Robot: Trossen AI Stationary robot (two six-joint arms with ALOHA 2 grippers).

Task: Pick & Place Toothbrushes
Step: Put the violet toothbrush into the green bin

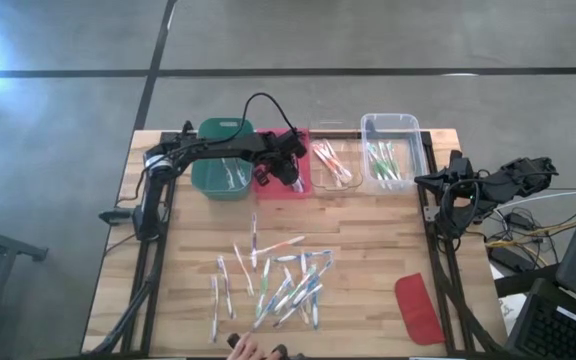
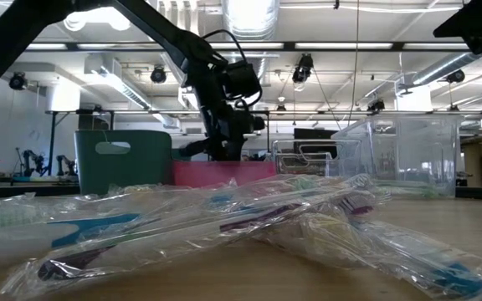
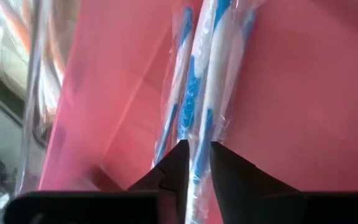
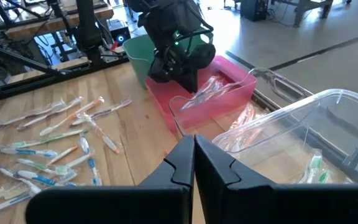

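Note:
Several wrapped toothbrushes (image 1: 278, 280) lie loose on the near middle of the wooden table, seen close up in the low view (image 2: 224, 217). My left gripper (image 1: 290, 172) reaches down into the pink bin (image 1: 303, 186) at the far edge. Its fingers stand a little open, with a blue-and-white wrapped toothbrush (image 3: 205, 93) running between them (image 3: 199, 163). A second blue toothbrush (image 3: 178, 106) lies beside it on the bin's floor. My right gripper (image 4: 194, 152) is shut on nothing and waits at the table's right edge (image 1: 430, 182). My left gripper has the blue-and-white toothbrush's near end (image 3: 197, 149) between its fingertips, which come slanting down from above and lie along it. The toothbrush's far part rests in the pink bin. Whether the fingers touch it, I cannot tell.
A green bin (image 1: 223, 160) stands left of the pink one. Two clear bins stand to its right, one (image 1: 333, 160) with pink-orange toothbrushes, one (image 1: 390, 155) with green ones. A flat red lid (image 1: 418, 308) lies near right. A person's hand (image 1: 248, 348) shows at the near edge.

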